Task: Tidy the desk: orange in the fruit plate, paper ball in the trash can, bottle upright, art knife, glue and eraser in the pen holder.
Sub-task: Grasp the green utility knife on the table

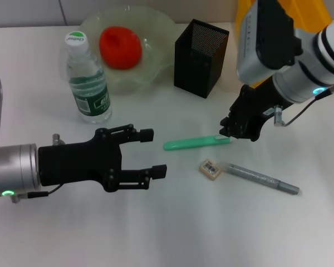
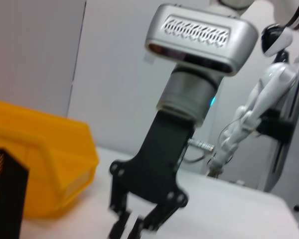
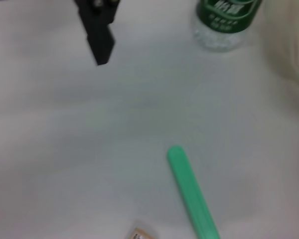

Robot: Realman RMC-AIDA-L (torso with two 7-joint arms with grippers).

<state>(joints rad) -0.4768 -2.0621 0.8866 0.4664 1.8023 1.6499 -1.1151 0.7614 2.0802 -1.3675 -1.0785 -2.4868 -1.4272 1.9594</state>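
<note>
The green art knife (image 1: 195, 143) (image 3: 192, 194) lies flat on the white desk. My right gripper (image 1: 231, 133) (image 2: 129, 226) is down at its white-tipped end, fingers nearly closed just above it. A tan eraser (image 1: 210, 169) and the grey glue stick (image 1: 261, 179) lie just in front of the knife. My left gripper (image 1: 150, 153) hovers open and empty, left of the knife. The bottle (image 1: 88, 78) stands upright. The orange (image 1: 120, 47) rests in the fruit plate (image 1: 156, 67). The black mesh pen holder (image 1: 200, 50) stands behind the knife. No paper ball is in view.
A yellow bin (image 1: 246, 14) (image 2: 45, 149), the trash can, stands at the back right, partly hidden by my right arm. The bottle stands close to the left of the plate.
</note>
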